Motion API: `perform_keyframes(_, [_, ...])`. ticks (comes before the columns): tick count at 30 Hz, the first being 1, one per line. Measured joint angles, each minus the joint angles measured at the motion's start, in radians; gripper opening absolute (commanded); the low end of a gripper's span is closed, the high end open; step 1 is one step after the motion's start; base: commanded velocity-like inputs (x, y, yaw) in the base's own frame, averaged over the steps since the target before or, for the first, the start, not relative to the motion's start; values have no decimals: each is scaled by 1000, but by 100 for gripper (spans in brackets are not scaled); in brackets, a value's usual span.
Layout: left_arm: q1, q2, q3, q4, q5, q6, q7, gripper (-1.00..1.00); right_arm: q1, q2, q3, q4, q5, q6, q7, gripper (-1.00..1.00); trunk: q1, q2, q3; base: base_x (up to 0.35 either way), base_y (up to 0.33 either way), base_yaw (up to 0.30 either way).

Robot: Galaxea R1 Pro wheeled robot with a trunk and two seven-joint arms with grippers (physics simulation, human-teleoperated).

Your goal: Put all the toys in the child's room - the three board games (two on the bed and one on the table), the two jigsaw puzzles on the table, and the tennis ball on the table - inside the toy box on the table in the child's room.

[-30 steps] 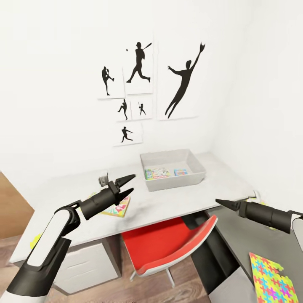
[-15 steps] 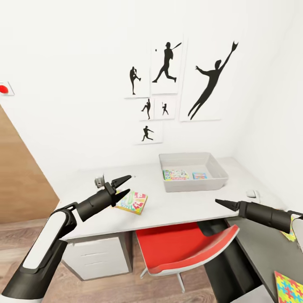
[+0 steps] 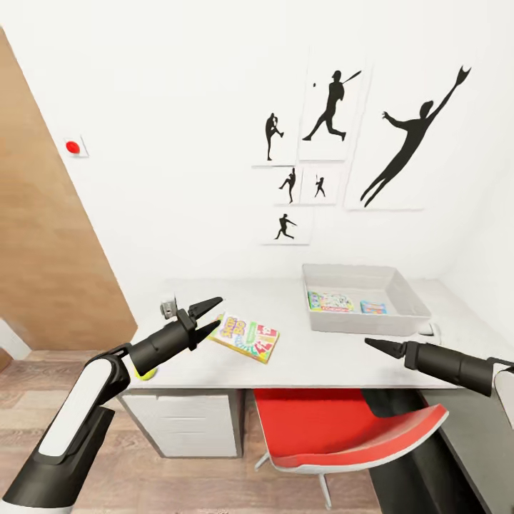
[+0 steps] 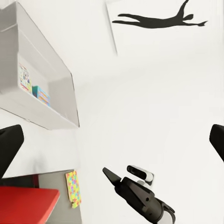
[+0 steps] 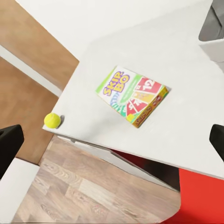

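A matt, pale grey-white table [image 3: 307, 353] carries a glossy printed cardboard game box [image 3: 245, 337] and a fuzzy yellow-green tennis ball [image 5: 52, 120]. The light-grey toy box [image 3: 400, 321] looks like smooth matt plastic. The red chair seat [image 3: 343, 428] has a smooth moulded sheen; the floor [image 3: 178, 478] shows wood-grain planks; the wall [image 3: 178, 143] is flat white.

red chair [image 3: 343, 435] under desk | red wall btn [image 3: 72, 147] | wood door panel [image 3: 50, 250]
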Motion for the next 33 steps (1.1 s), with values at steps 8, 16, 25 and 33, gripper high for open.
perform_keyframes(8, [0,0,0,0,0,0,-2,100,0,0,0,1,-1,0,0,100,0,0,0,88,97,239])
perform_keyframes(16, [-1,-1,0,0,0,0,-4,100,0,0,0,1,-1,1,0,100,0,0,0,160,195,84])
perform_keyframes(25, [-2,-3,-1,0,0,0,-5,100,-1,0,-4,3,-1,0,-1,100,0,0,0,184,225,27])
perform_keyframes(33, [-3,-3,-1,0,0,0,-6,100,-5,0,-8,8,-1,-1,-4,100,0,0,0,192,235,8])
